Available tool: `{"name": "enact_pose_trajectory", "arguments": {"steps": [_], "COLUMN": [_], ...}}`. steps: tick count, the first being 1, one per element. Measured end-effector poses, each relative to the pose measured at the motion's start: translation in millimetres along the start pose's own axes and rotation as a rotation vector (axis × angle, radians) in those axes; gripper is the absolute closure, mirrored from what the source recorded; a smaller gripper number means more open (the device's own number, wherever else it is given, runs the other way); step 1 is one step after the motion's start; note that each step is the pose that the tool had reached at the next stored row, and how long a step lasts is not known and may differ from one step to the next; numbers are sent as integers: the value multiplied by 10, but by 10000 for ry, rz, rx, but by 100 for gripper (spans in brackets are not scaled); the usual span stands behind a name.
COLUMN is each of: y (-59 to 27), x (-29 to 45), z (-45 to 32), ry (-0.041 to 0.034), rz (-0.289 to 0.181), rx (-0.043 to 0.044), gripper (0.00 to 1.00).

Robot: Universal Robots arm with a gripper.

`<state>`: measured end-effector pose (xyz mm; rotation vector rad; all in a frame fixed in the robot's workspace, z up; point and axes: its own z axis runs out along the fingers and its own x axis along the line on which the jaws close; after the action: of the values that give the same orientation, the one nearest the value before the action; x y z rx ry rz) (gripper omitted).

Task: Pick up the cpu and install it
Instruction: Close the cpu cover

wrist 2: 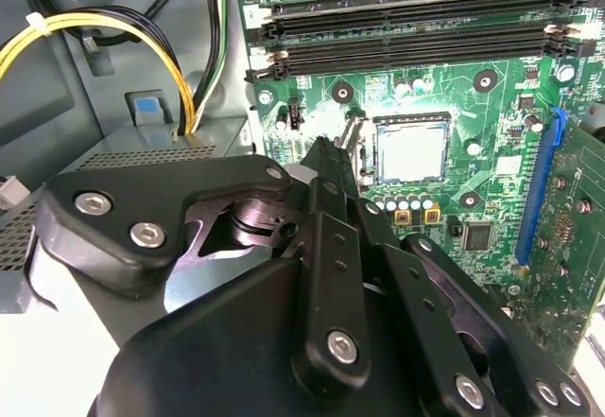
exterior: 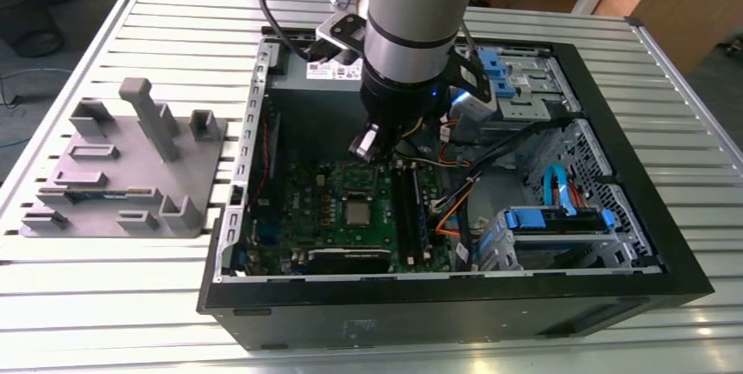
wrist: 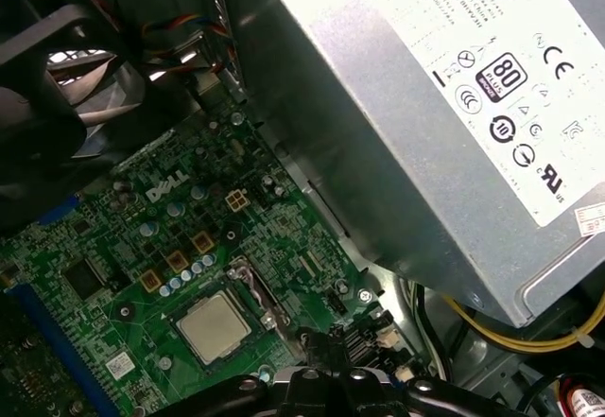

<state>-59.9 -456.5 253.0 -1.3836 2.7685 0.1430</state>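
- The gripper (wrist 2: pixel 333 157) reaches down into an open computer case (exterior: pixel 650 243) lying on a slatted metal table (exterior: pixel 174 17). In the exterior view its fingertips show below the arm (exterior: pixel 418 35).
- In the second wrist view the black linkages crowd the foreground and the fingers (wrist 2: pixel 331 166) appear drawn close together, narrowing to one tip. I cannot tell for certain how far open the claw is, and nothing shows between the fingers.
- The fingertip hangs above the green motherboard (wrist 2: pixel 492 114), just beside the socket, apart from the chip.
- In the first wrist view the dark finger ends (wrist: pixel 331 346) sit close to the socket, and the rest of the claw is cut off at the edge.
- The cpu (exterior: pixel 357 212) is a small flat square with a dull silver-grey top, lying flat in the socket (wrist: pixel 248 280) on the motherboard. In the exterior view it sits at about six o'clock from the wrist.
- A grey power supply (wrist: pixel 425 105) covers much of the first wrist view.
- A grey tray (exterior: pixel 117 174) with upright blocks rests on the table at nine o'clock from the case.
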Motion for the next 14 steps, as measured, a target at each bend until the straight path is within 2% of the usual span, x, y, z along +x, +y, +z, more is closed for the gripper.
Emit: {"name": "enact_pose_trajectory", "arguments": {"steps": [14], "y": [-8], "x": [-9], "z": [7], "ry": [-48], "rz": [857], "rx": [73], "gripper": [87]}}
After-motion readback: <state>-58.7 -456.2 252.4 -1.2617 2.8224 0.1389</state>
